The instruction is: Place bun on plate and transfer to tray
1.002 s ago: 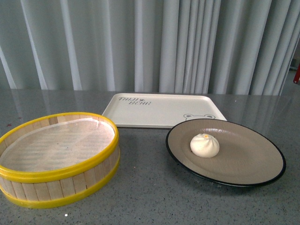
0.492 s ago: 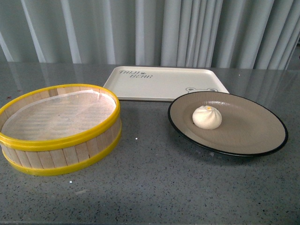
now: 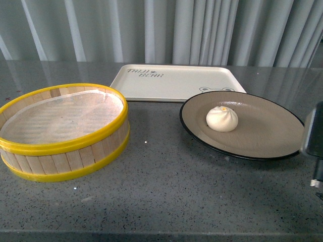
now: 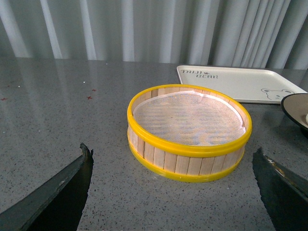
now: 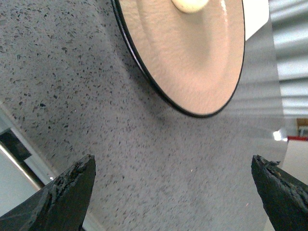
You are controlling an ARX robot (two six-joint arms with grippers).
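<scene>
Front view shows the bun [image 3: 222, 119] sitting on the plate [image 3: 262, 138], a little to the left of the plate's middle, with its pleated top and yellow dot up. The plate stands flat on the grey tabletop [image 3: 176, 196]. Behind it lies the tray [image 3: 171, 83], also flat on the tabletop; the far rim of the plate is just beside the tray's near edge, close to the small bear face, and from this view I cannot tell if they touch. To the left of the plate, apart from it, stands a yellow-rimmed steamer basket [image 3: 65, 151] with a pale liner inside. A grey curtain [image 3: 151, 30] hangs behind everything. At the right edge a dark part of the right arm [image 3: 314, 132] appears near the plate's rim.

In the left wrist view the left fingers [image 4: 62, 192] are spread wide and hold nothing; the basket is seen between them, further away. In the right wrist view the right fingers [image 5: 67, 192] are also wide apart and have hold of nothing, with bare tabletop between them and the plate beyond.
</scene>
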